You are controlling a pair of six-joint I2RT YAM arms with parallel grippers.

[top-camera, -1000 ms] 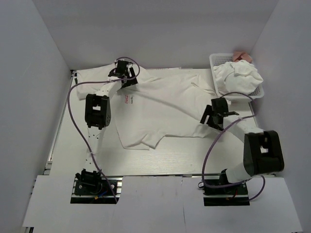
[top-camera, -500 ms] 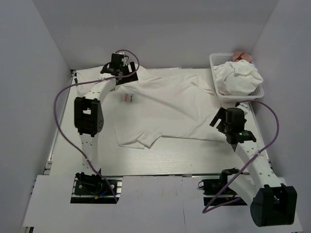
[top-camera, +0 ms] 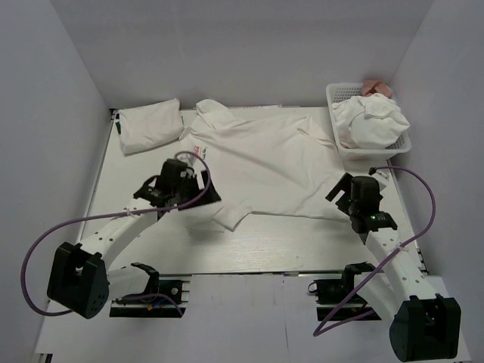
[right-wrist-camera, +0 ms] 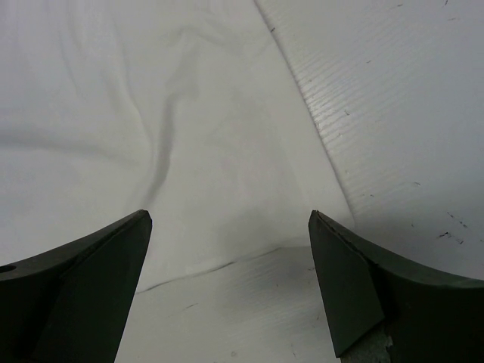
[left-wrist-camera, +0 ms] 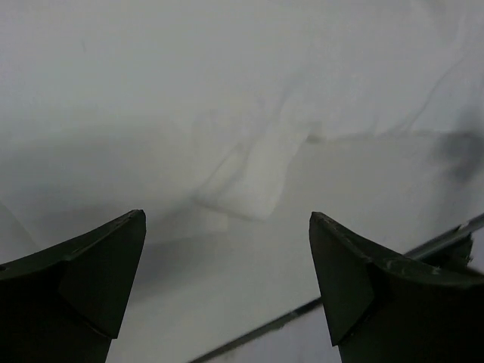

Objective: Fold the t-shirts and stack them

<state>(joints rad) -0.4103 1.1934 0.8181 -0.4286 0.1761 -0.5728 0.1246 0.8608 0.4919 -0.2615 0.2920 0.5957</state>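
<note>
Both arms low over the surface [top-camera: 265,246], nothing held

- Left end effector [top-camera: 185,187]: jaws spread wide, released. Right end effector [top-camera: 344,193]: likewise released
- Spread t-shirt [top-camera: 272,162]: lies flat, front up, between the two end effectors. Long axis runs across from one to the other. Collar lies beyond the left end effector, on its far side; the hem corner is just ahead of the right one
- Red print [top-camera: 199,153]: just beyond the left end effector, on the chest
- Folded t-shirt [top-camera: 150,125]: flat white rectangle, farther out from the left end effector and apart from it
- Basket [top-camera: 336,98]: beyond the right end effector, with a crumpled heap of t-shirts [top-camera: 370,122] in it

View differences:
- Only the top view gives the collar, print, folded piece and basket
- Left wrist: a sleeve end [left-wrist-camera: 253,181], creased, ahead between the fingers [left-wrist-camera: 91,265], with cloth beyond it and bare surface nearer
- Right wrist: the shirt's edge ends ahead of the fingers [right-wrist-camera: 83,265], with bare ribbed surface ahead to its right
</note>
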